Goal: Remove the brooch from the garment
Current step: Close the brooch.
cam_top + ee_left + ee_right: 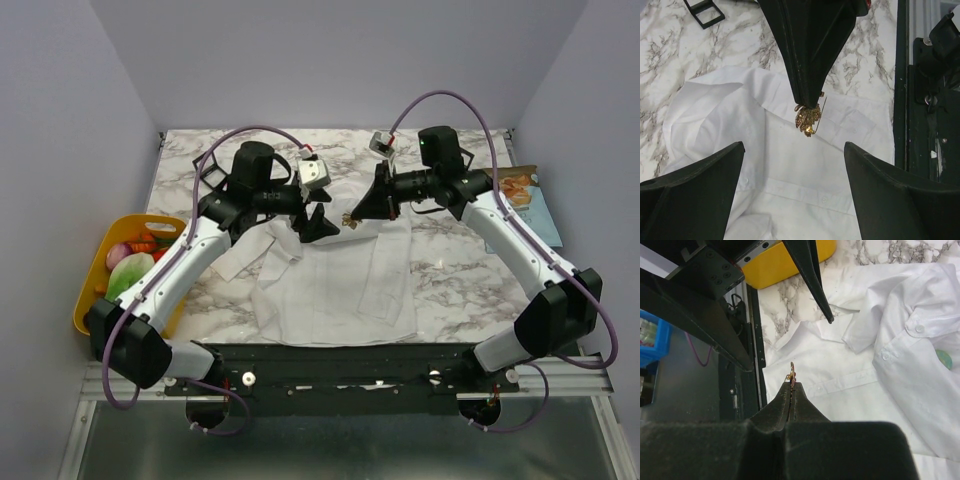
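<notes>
The right gripper (807, 100) is pinching the brooch (807, 120), a gold leaf-shaped pin, jaws pressed together on it. It is hanging mid-frame in the left wrist view, over the white garment (790, 185). The left gripper (795, 150) is hovering near it, spread wide and holding nothing (a small green disc (943, 359) is showing on the shirt, at the right edge of the right wrist view).

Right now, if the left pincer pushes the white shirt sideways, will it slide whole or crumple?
Probably crumple: the shirt is thin cloth, lying in folds on the marble table. Lifted at one spot, it would likely droop rather than hold shape. It looks light, so little force should do.
</notes>
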{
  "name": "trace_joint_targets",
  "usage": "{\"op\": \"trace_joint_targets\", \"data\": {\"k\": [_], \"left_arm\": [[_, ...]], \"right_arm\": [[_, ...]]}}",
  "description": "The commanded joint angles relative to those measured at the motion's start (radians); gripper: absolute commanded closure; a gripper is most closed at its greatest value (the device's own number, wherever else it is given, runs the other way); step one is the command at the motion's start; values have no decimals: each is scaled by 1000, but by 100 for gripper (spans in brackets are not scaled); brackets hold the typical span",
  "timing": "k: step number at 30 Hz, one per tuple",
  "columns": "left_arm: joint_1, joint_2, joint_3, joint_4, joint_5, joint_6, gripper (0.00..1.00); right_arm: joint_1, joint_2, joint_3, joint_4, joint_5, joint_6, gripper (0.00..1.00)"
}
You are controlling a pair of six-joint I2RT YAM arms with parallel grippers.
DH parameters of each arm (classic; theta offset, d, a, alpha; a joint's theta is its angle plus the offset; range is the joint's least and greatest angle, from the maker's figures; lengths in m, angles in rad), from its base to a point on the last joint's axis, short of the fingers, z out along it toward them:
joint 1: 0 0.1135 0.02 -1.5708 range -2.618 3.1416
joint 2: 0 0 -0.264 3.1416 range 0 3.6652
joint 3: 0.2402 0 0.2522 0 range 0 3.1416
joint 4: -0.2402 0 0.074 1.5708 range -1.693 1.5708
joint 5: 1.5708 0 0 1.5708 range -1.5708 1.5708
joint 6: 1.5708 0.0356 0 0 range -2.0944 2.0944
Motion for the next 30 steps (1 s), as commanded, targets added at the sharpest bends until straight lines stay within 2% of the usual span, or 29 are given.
{"op": "trace_joint_targets", "data": {"k": [1,9,30], "left_arm": [[-9,3,-31,88,57,-17,9],[-37,49,23,48,46,25,9],[-37,40,-80,266,135,-182,9]], "right_arm": [[-12,-34,-12,-40,-76,-46,100],[-15,-31,-10,-80,-145,-86,100],[-15,-17,-6,-108,-169,-115,100]]}}
